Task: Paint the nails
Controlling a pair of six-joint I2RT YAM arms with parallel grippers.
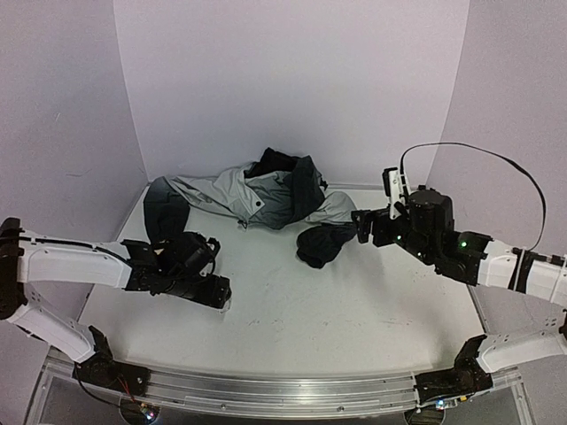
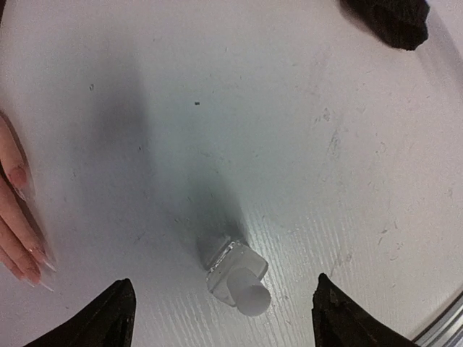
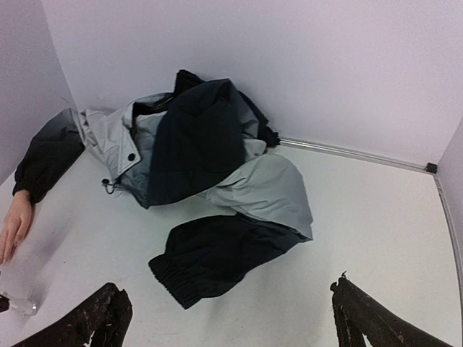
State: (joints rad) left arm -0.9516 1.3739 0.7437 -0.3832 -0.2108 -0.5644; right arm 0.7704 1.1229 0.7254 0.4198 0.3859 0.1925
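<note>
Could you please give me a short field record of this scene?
left gripper: open, astride bottle, not touching
right gripper: open, empty, above the table
bottle: standing on the table
jacket: crumpled at the back
hand: beside bottle, apart; wrist in a sleeve
nails: long, pointed; paint unclear

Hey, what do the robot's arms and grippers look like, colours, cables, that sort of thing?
The left arm and right arm have white link covers with black joints and wrists. A thin black cable loops above the right wrist, where small green lights glow. The left gripper and right gripper each have two dark, pointed fingers.
</note>
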